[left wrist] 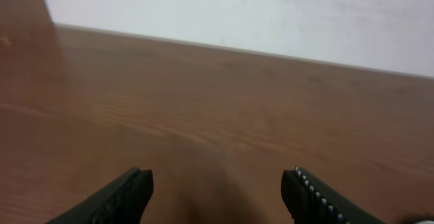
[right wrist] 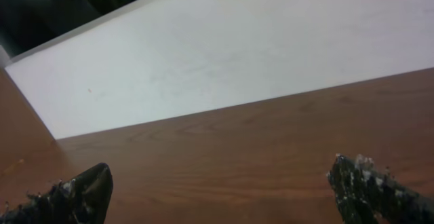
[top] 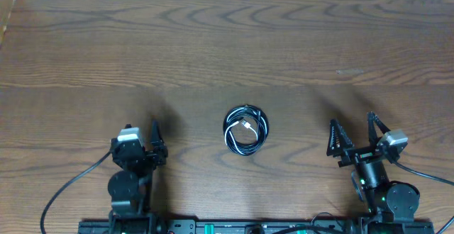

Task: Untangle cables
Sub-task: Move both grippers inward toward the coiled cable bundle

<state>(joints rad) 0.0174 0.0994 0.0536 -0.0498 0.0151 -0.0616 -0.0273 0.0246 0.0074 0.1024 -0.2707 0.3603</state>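
Black-and-white cables (top: 245,130) lie coiled in one bundle at centre of desk (top: 227,42), between the arms. Empty left claw (left wrist: 217,187) part open; empty right claw (top: 351,123) spread wide. Both sit well apart from the coil, likely poised for approach.

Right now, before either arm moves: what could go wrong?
The cables lie in one tight black-and-white coil; a pinch may catch several strands and tighten it.
Neither wrist view shows more than its edge, so close approach is blind.
The left gripper and right gripper, both open, flank one small target; they could collide.
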